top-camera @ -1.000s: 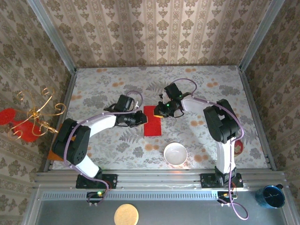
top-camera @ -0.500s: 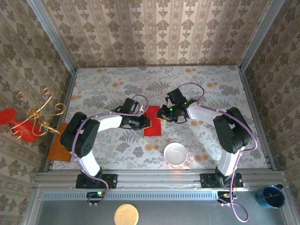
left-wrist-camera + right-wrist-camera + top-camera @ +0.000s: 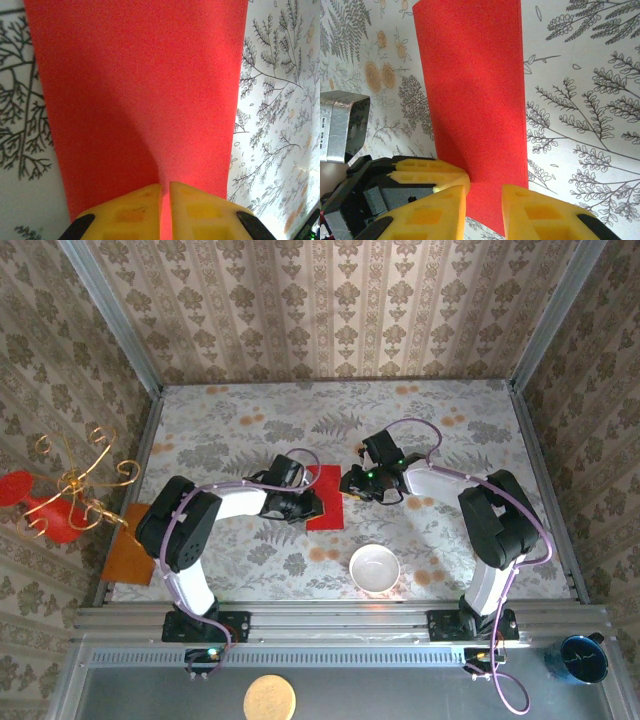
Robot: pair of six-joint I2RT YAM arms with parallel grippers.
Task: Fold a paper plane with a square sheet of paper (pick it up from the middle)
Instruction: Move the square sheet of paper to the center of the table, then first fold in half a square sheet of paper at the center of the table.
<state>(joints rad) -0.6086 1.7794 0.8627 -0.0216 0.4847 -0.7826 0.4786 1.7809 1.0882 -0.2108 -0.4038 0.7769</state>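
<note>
The square sheet of paper [image 3: 328, 508] lies folded into a long bright red strip on the flowered table, between my two grippers. My left gripper [image 3: 312, 503] is at the strip's left edge. In the left wrist view the paper [image 3: 140, 90] lies flat under the narrow slit of the left gripper [image 3: 166, 186], which is slightly open. My right gripper [image 3: 348, 483] is over the strip's right edge. In the right wrist view the right gripper [image 3: 484, 192] stands open, straddling the paper [image 3: 475, 85], with the left fingers [image 3: 435, 172] beside it.
A white bowl [image 3: 374, 568] sits near the front, just right of the paper. An orange-brown board [image 3: 130, 558] lies at the table's left edge. A red ornament with gold wire curls [image 3: 60, 495] hangs outside the left wall. A small red item [image 3: 510, 552] lies by the right arm.
My left gripper has come down onto the paper's left edge. My right gripper has moved a little to the right and its jaws have parted slightly. The paper has stayed in place.
</note>
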